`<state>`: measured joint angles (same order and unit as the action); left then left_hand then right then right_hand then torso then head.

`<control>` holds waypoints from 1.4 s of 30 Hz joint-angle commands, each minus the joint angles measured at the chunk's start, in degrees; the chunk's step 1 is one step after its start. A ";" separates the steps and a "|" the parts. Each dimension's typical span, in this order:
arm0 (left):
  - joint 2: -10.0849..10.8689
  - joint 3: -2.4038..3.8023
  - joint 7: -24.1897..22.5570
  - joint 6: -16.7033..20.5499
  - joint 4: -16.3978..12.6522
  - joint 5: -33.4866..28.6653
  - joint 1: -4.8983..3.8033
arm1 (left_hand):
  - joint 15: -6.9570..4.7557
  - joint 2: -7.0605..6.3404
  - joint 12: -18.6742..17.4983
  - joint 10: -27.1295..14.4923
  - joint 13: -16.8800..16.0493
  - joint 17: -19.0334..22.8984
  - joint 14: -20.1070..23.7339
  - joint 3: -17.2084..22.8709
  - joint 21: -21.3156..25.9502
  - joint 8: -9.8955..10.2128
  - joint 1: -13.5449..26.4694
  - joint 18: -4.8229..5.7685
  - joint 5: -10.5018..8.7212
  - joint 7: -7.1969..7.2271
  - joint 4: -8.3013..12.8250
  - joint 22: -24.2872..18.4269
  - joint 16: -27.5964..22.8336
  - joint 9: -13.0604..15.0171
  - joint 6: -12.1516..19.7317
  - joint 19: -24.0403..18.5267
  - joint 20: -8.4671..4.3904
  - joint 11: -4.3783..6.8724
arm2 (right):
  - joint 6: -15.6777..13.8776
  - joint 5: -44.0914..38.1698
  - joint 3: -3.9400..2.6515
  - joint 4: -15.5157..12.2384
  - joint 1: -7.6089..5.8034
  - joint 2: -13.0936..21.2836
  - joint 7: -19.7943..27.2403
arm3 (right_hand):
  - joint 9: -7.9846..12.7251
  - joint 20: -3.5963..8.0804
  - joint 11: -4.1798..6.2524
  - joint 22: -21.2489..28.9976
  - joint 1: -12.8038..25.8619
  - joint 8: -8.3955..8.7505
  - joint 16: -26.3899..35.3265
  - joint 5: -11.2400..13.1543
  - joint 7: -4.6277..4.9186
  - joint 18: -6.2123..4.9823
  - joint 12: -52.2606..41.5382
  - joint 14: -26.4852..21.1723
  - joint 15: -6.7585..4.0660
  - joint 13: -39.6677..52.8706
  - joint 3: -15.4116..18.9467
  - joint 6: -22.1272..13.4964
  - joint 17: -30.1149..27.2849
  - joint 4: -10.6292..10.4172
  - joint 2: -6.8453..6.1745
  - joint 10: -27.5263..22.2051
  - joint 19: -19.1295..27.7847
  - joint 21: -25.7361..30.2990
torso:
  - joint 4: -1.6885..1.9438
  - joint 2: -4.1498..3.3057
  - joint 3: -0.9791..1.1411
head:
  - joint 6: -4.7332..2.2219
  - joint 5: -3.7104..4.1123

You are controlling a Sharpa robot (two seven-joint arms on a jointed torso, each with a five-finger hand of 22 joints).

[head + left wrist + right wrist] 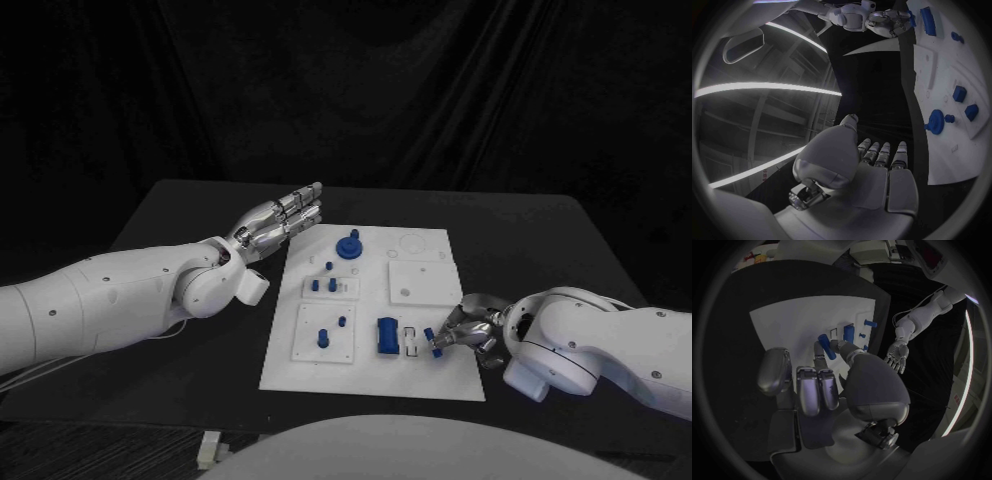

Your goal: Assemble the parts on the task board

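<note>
Right robot hand (464, 330) fingers hide small blue part (433, 343); grip unclear.

Matt white plastic task board (433, 375), smooth blue plastic parts (389, 336), matt black table (188, 200)

Left hand (286, 220) flat, fingers straight; right hand (464, 330) pinching (fingertips together).

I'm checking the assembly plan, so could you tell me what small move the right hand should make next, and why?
Probably lower the small blue part it pinches into the small slot beside the larger blue block. The right hand holds that part at the near edge of the task board, just next to the slot, while the left hand hovers open off the board's far left corner.
</note>
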<state>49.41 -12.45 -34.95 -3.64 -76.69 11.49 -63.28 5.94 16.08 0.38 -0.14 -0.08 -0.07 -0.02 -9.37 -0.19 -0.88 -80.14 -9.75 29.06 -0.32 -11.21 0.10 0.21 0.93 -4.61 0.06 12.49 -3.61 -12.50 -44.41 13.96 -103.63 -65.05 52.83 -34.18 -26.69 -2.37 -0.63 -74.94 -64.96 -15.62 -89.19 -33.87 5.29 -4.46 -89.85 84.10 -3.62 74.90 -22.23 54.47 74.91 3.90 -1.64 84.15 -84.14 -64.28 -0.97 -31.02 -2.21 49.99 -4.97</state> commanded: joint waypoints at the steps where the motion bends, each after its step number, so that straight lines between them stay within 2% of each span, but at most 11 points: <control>1: -0.05 0.06 -0.45 -0.77 -0.05 -0.01 0.07 | -0.25 0.20 -0.38 0.14 0.08 0.07 0.02 -0.07 0.14 -0.37 -0.23 -0.55 0.24 -0.34 0.29 -0.05 -0.21 0.05 -0.09 -0.01 0.31 -0.44 | -2.12 1.88 -0.01 0.66 0.23 -0.65 1.09 | -0.11 -0.35 -0.21 -8.99 -0.18 0.28 0.07 0.36 -0.19 -0.08 -0.15 5.17 0.32 15.10 -1.20 0.51 11.06 0.76 0.69 5.85 -0.22 0.38 | -0.06 -0.04 0.03 | 0.01 -0.12; 3: -0.06 0.06 -0.44 -0.79 -0.06 -0.01 0.07 | -0.25 0.20 -0.38 0.14 0.08 0.07 0.02 -0.07 0.14 -0.37 -0.23 -0.55 0.24 -0.34 0.29 -0.05 -0.21 0.05 -0.09 -0.01 0.31 -0.44 | -2.45 1.92 -0.01 1.09 0.29 -1.14 1.12 | -0.06 -0.39 -0.21 -8.97 0.00 0.36 0.08 0.56 -0.18 -0.09 -0.15 5.16 0.36 15.10 -1.16 0.46 11.00 0.64 0.81 5.85 -0.19 0.44 | 0.04 -0.03 0.03 | 0.01 0.02; 8: -0.09 0.06 -0.37 -0.80 0.02 -0.01 0.07 | -0.25 0.20 -0.38 0.14 0.08 0.07 0.02 -0.07 0.14 -0.37 -0.23 -0.55 0.24 -0.34 0.29 -0.05 -0.21 0.05 -0.09 -0.01 0.31 -0.44 | -2.91 1.96 -0.01 1.65 0.35 -1.81 1.35 | -0.05 -0.39 -0.21 -8.93 0.04 0.37 0.13 0.59 -0.18 -0.12 -0.15 5.12 0.36 15.10 -1.14 0.45 10.78 0.62 0.82 5.85 -0.14 0.63 | 0.00 -0.03 0.01 | 0.01 -0.19; 13: -0.18 0.06 -0.33 -0.85 0.09 -0.01 0.08 | -0.29 0.20 -0.38 0.14 0.08 0.07 0.02 -0.05 0.14 -0.39 -0.15 -0.55 0.23 -0.49 0.33 -0.05 -0.21 0.06 -0.15 -0.01 0.31 -0.52 | -3.03 2.15 -0.01 2.01 0.37 -2.28 1.32 | -0.04 -0.42 -0.20 -8.90 0.15 0.35 0.19 0.71 -0.21 -0.14 -0.15 5.07 0.38 15.10 -1.08 0.53 10.53 0.59 0.83 5.85 -0.10 0.74 | -0.15 -0.04 -0.01 | 0.01 -0.35; 16: -0.25 0.06 -0.30 -0.89 0.13 -0.01 0.08 | -0.29 0.20 -0.38 0.14 0.08 0.07 0.02 -0.05 0.14 -0.39 -0.15 -0.55 0.23 -0.50 0.33 -0.05 -0.21 0.06 -0.17 -0.01 0.31 -0.52 | -2.57 2.29 -0.01 2.30 0.38 -2.60 0.78 | -0.02 -0.44 -0.19 -8.89 0.34 0.35 0.21 0.98 -0.23 -0.15 -0.15 5.06 0.39 15.10 -0.96 0.58 10.49 0.54 0.80 5.85 -0.08 0.76 | 0.01 0.02 -0.02 | 0.01 -0.11; 17: -0.27 0.06 -0.28 -0.92 0.14 -0.01 0.08 | -0.29 0.20 -0.38 0.14 0.08 0.07 0.02 -0.05 0.14 -0.39 -0.15 -0.55 0.23 -0.50 0.33 -0.05 -0.21 0.06 -0.17 -0.01 0.31 -0.52 | -2.17 2.32 -0.01 2.44 0.38 -2.72 0.52 | 0.03 -0.46 -0.18 -8.86 0.54 0.42 0.23 1.39 -0.23 -0.18 -0.15 5.05 0.38 15.10 -0.83 0.53 10.41 0.47 0.78 5.85 -0.02 0.90 | 0.01 0.01 -0.02 | 0.01 -0.08; 19: -0.30 0.06 -0.27 -0.97 0.16 -0.01 0.08 | -0.29 0.20 -0.38 0.14 0.08 0.07 0.02 -0.05 0.14 -0.39 -0.14 -0.55 0.23 -0.52 0.34 -0.05 -0.21 0.06 -0.17 -0.01 0.31 -0.52 | -1.59 2.37 -0.01 2.70 0.40 -2.93 0.21 | 0.25 -0.51 -0.14 -8.80 1.67 0.71 0.24 4.57 -0.29 -0.22 -0.15 5.04 0.39 15.10 -0.16 0.34 10.40 -0.34 0.96 5.85 0.08 1.11 | -0.06 0.00 -0.02 | 0.01 -0.11; 20: -0.30 0.06 -0.27 -1.01 0.17 -0.01 0.08 | -0.31 0.10 -0.38 0.14 0.08 0.07 0.02 -0.07 0.14 -0.40 -0.09 -0.56 0.21 -0.70 0.41 -0.06 -0.21 0.07 -0.20 -0.01 0.30 -0.49 | -1.38 2.38 -0.01 2.82 0.45 -3.06 0.10 | 0.30 -0.50 -0.12 -8.79 1.82 0.76 0.23 5.09 -0.31 -0.23 -0.15 5.05 0.37 15.10 -0.06 0.33 10.45 -0.45 1.02 5.85 0.09 1.12 | -0.04 0.01 -0.02 | 0.01 -0.12; 25: -0.29 0.06 -0.22 -1.17 0.18 -0.01 0.08 | -0.32 -0.07 -0.38 0.14 0.08 0.07 0.02 -0.15 0.14 -0.42 -0.02 -0.56 0.18 -0.83 0.50 -0.05 -0.21 0.07 -0.24 -0.01 0.30 -0.48 | -0.81 2.42 0.00 3.20 0.67 -3.60 -0.15 | 0.32 -0.50 -0.11 -8.79 1.90 0.76 0.23 5.31 -0.33 -0.24 -0.15 5.05 0.34 15.10 0.02 0.38 10.44 -0.50 1.01 5.85 0.10 1.13 | -0.10 -0.01 -0.01 | 0.01 -0.27; 29: -0.34 0.06 -0.20 -1.25 0.20 -0.01 0.08 | -0.34 -0.18 -0.38 0.14 0.08 0.07 0.02 -0.21 0.14 -0.49 0.08 -0.57 0.19 -1.16 0.63 -0.05 -0.21 0.12 -0.48 -0.01 0.31 -0.39 | -0.52 2.43 0.00 3.33 0.77 -3.93 -0.35 | 0.32 -0.50 -0.11 -8.77 1.94 0.75 0.24 5.37 -0.34 -0.26 -0.15 5.04 0.33 15.10 0.05 0.41 10.38 -0.52 1.01 5.85 0.12 1.24 | 0.05 0.00 0.02 | 0.01 -0.21; 42: -0.27 0.06 -0.20 -1.21 0.16 -0.01 0.09 | -0.47 -0.19 -0.38 0.14 0.08 0.07 0.02 -0.25 0.15 -0.66 0.26 -0.57 0.18 -1.73 0.79 -0.06 -0.21 0.22 -0.99 -0.02 0.27 -0.24 | 0.32 2.44 0.00 3.55 0.88 -4.64 -0.72 | 0.53 -0.49 -0.11 -8.70 2.55 1.05 0.31 5.84 -0.29 -0.31 -0.15 4.98 0.33 15.10 0.40 0.12 10.09 -0.91 0.95 5.85 0.22 1.54 | -0.13 -0.09 -0.02 | 0.01 -0.44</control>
<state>49.15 -12.45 -34.53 -4.21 -76.43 11.49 -63.27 5.94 16.08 0.38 0.08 -0.06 -0.09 -0.02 -9.61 -0.19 -1.33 -80.14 -9.75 29.06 -1.75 -10.65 0.10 0.21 1.06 -5.64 0.06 12.49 -3.79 -12.87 -42.13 13.97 -99.96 -64.34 48.24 -33.89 -26.19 -2.57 -0.63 -74.91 -62.92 -14.85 -89.19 -28.34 5.01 -4.46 -89.85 84.14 -3.56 74.92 -21.89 54.74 74.91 3.23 -0.70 84.15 -83.94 -63.11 -1.04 -31.05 -2.22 49.99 -5.37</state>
